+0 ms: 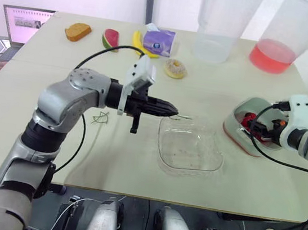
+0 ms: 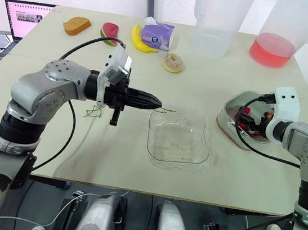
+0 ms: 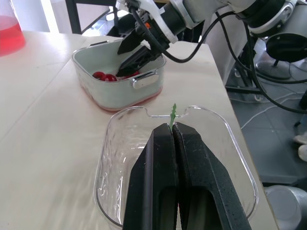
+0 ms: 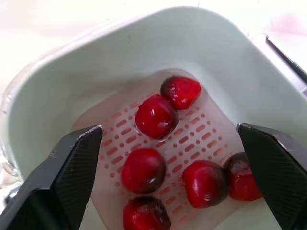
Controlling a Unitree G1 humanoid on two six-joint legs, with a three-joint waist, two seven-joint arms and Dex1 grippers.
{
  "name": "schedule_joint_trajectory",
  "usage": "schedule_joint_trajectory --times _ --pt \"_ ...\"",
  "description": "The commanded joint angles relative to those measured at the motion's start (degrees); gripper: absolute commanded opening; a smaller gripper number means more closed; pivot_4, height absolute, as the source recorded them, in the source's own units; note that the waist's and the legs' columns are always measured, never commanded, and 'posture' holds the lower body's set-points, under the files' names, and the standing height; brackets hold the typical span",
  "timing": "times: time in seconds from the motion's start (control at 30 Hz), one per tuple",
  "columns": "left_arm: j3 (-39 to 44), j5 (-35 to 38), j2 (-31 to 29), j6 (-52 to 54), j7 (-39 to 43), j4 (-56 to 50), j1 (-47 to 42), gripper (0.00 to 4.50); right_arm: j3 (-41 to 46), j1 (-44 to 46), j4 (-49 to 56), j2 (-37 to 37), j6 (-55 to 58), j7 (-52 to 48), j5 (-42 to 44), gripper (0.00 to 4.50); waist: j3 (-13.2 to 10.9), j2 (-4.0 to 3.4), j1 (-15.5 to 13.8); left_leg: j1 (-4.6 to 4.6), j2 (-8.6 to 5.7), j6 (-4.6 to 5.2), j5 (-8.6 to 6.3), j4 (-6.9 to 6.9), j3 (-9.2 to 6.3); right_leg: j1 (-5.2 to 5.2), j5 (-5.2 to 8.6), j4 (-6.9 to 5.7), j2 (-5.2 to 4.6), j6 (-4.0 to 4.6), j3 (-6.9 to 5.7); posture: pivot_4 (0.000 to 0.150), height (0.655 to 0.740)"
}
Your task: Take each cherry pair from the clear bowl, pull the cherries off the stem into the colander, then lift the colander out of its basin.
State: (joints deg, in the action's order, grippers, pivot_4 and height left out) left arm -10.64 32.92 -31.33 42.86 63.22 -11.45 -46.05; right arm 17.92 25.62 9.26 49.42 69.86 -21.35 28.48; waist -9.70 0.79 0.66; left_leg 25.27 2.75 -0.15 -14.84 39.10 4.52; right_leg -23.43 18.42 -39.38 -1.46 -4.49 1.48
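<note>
The clear bowl (image 1: pixel 190 147) at frame centre looks empty, the left gripper (image 1: pixel 172 111) pinches a bare stem (image 3: pixel 172 113), and the right gripper (image 4: pixel 168 136) gapes over cherries (image 4: pixel 156 116) in the colander (image 4: pixel 204 136), not yet lifted.

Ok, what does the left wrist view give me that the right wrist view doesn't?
Left wrist, not right wrist: the left hand shut on a green stem at the edge of the empty clear bowl, and the right hand reaching into the colander. Right wrist, not left wrist: that hand's fingers spread open over six cherries. Shared: the colander with red cherries in it.
</note>
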Motion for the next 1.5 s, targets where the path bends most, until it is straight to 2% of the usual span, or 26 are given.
schedule_joint_trajectory --times 0.03,0.13,0.3,0.47,0.83,1.0,1.07,1.13,1.33,1.5 --pt "1.1 -0.1 -0.6 -1.2 0.0 -1.5 -0.4 0.00 4.8 2.0 7.8 1.0 0.3 -3.6 4.4 4.46 0.0 0.00 0.0 0.00 0.00 0.00 0.00 0.00 0.00 0.00 0.00 0.00 0.00 0.00 0.00 0.150 0.7400" --pt "1.2 -0.1 -0.8 -1.1 0.0 -1.5 -0.4 0.00 6.4 0.5 13.5 1.8 -2.5 -8.9 8.4 4.46 0.0 0.00 0.0 0.00 0.01 0.00 0.00 0.00 -0.02 0.00 0.00 0.00 0.01 0.00 -0.01 0.150 0.7400" --pt "1.5 0.0 -1.3 -0.8 -0.3 -1.8 -0.3 0.00 11.0 -2.6 24.2 0.2 -4.7 -19.1 22.2 4.46 0.0 0.00 0.0 0.00 0.02 0.01 -0.01 -0.02 -0.06 0.03 0.00 0.02 0.02 0.00 -0.04 0.150 0.7400" --pt "2.6 0.7 -2.0 0.5 -1.6 -2.2 0.4 0.00 8.3 -7.7 28.9 3.1 -6.1 -25.8 28.1 4.46 0.0 0.02 -0.1 -0.01 0.00 0.04 -0.02 0.01 -0.09 0.10 0.00 0.05 -0.03 0.00 -0.08 0.150 0.7400" --pt "9.1 5.0 -4.5 7.1 -7.5 -5.1 4.5 0.00 -0.9 -9.1 27.5 7.2 -14.1 -29.0 22.9 4.46 0.0 0.03 0.0 -0.04 0.03 0.04 -0.02 0.02 -0.09 0.09 0.00 0.04 -0.04 0.00 -0.06 0.150 0.7400" --pt "16.5 6.3 -4.1 12.0 -16.1 -1.0 8.4 0.00 -1.5 -9.3 27.4 7.4 -15.8 -29.3 22.8 4.46 0.0 0.03 0.0 -0.04 0.04 0.03 -0.02 0.03 -0.09 0.09 0.00 0.02 -0.08 -0.01 -0.07 0.150 0.7400" --pt "24.7 8.4 -2.9 15.6 -21.6 2.9 13.3 0.00 -1.6 -8.8 27.4 6.2 -17.6 -28.9 22.6 4.46 0.0 0.01 0.1 -0.04 0.05 0.03 -0.02 0.03 -0.10 0.09 0.00 0.02 -0.09 -0.01 -0.07 0.150 0.7400" --pt "28.5 9.1 -2.6 16.8 -24.2 4.8 16.6 0.00 -1.8 -8.6 27.2 5.5 -19.1 -28.7 22.2 4.46 0.0 0.02 0.4 -0.11 0.08 0.05 -0.03 0.02 -0.06 0.10 0.00 0.00 -0.12 -0.01 -0.05 0.150 0.7400" --pt "32.9 10.8 -1.7 18.4 -26.8 9.5 21.4 0.00 -3.7 -8.9 26.8 6.1 -22.3 -29.2 19.5 4.46 0.0 0.14 -0.7 -0.11 0.04 0.02 -0.01 0.04 -0.10 0.17 0.00 0.01 -0.22 0.00 -0.15 0.150 0.7400" --pt "32.0 9.1 -0.8 16.6 -27.5 12.4 23.1 0.00 -4.6 -8.3 26.7 6.3 -21.8 -28.5 19.8 4.46 0.0 0.14 -1.1 -0.13 0.03 0.05 -0.03 0.04 -0.08 0.20 0.00 0.04 -0.24 0.00 -0.14 0.150 0.7400"
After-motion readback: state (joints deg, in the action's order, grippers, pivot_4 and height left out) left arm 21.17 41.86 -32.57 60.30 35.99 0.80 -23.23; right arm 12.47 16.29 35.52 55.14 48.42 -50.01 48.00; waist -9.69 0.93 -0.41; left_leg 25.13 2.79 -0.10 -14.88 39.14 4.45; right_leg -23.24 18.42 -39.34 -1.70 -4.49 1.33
